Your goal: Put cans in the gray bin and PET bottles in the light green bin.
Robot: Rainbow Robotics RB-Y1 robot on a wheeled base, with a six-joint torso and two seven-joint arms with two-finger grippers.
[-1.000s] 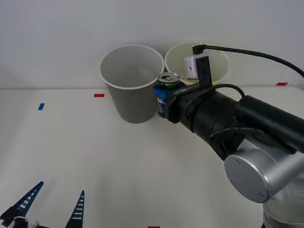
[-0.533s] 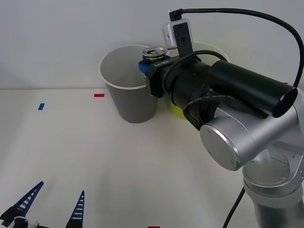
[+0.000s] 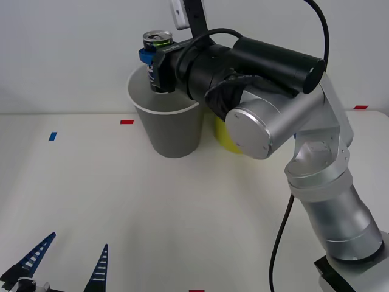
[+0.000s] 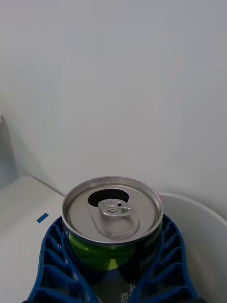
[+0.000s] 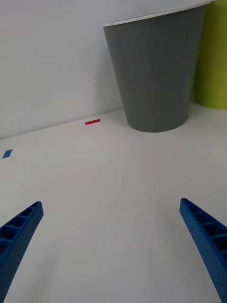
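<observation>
The right gripper (image 3: 150, 58) clamps the can (image 3: 157, 40) upright above the gray bin (image 3: 168, 125); released off-centre, it could strike the rim and bounce out; the left gripper (image 3: 64, 266) idles, jaws wide

**Can held upright above the gray bin, green bin behind the arm**

The can (image 3: 157, 41) stood upright in the air, clamped between blue ribbed fingers (image 4: 52, 265), above the far rim of the gray bin (image 3: 172, 131). Its silver top faced up with the pull-tab sticking up and the mouth open; the side showed a green band over darker print. The gray bin, tall, round and tapered with a white rim and a pale inside, stood upright on the white table. The light green bin (image 3: 223, 139) stood just beside it on the robot's right, largely hidden by the arm
</observation>
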